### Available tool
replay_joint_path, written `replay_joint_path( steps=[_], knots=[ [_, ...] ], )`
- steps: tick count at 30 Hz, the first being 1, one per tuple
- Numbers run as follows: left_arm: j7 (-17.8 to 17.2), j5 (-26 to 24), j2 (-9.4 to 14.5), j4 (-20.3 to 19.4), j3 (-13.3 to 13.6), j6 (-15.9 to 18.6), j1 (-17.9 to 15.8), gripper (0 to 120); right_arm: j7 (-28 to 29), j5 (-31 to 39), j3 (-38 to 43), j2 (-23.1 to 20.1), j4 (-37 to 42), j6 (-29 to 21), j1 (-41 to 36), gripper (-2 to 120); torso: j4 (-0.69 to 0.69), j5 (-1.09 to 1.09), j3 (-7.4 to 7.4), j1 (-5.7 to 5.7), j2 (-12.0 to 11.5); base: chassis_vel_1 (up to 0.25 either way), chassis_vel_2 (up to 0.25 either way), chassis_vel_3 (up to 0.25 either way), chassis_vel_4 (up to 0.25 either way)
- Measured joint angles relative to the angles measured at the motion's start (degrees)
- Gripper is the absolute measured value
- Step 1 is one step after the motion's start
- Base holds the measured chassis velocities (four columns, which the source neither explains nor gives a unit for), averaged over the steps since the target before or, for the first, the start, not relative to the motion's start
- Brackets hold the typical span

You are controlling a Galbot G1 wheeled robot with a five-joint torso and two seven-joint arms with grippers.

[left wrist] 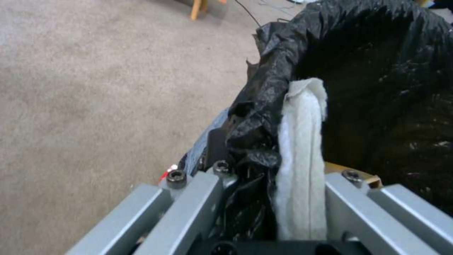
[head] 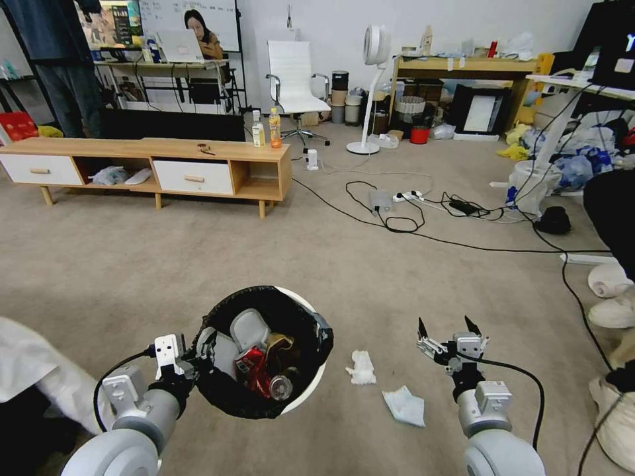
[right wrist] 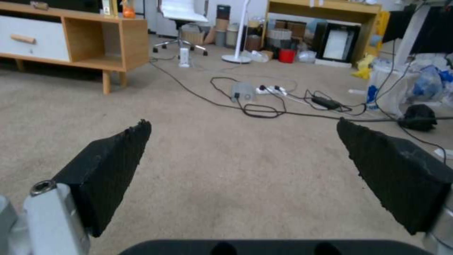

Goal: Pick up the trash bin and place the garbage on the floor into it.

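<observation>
Head view is showing the left tool (head: 198,357) gripping the bin (head: 307,390) rim while the right tool (head: 452,328), spread wide, is pointing forward over bare carpet, right of the tissues.

Beige carpet (head: 198,264), low wooden cabinet (head: 218,155), white chair (head: 294,76).

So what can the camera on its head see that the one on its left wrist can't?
Head view alone: inside the trash bin, a crushed red can and other litter; two white tissue wads lying on the carpet beside it; the right gripper open with nothing between its fingers; the wooden cabinet with two drink bottles.

Left wrist view alone: close up, the left gripper clamped on the bin's rim over the folded black bag, a white strip between its fingers.

Both: the bin, its bag, the beige floor.
</observation>
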Motion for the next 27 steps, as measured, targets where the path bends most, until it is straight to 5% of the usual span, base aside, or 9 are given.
replay_joint_path(
  steps=[7,15,22,27],
  knots=[
    [0.0,0.0,-0.1,0.1,-0.1,0.0,0.0,6,1.4,-0.4,-0.4,-1.0,-0.4,-3.9,-0.8,100,-0.03,-0.01,-0.02,-0.01,0.0,0.02,-0.017,-0.023,0.02],
    [0.0,0.1,-0.2,0.4,0.0,-0.1,-0.2,6,2.5,7.5,-0.4,-2.4,-1.6,-10.7,-0.3,100,-0.01,-0.01,-0.02,-0.01,0.0,0.007,-0.006,-0.002,0.001],
    [0.0,0.1,-0.3,0.5,-0.1,-0.1,-0.1,6,8.3,19.9,-2.7,-3.3,-2.7,-26.5,0.9,100,-0.03,-0.01,-0.02,-0.01,0.0,0.0,0.0,0.0,0.0],
    [0.0,0.0,-0.2,0.3,-0.1,-0.1,0.0,6,8.3,21.7,-4.2,-2.5,-6.0,-28.2,3.1,100,-0.02,0.0,-0.02,-0.01,0.0,0.0,0.0,0.0,0.0]
  ],
)
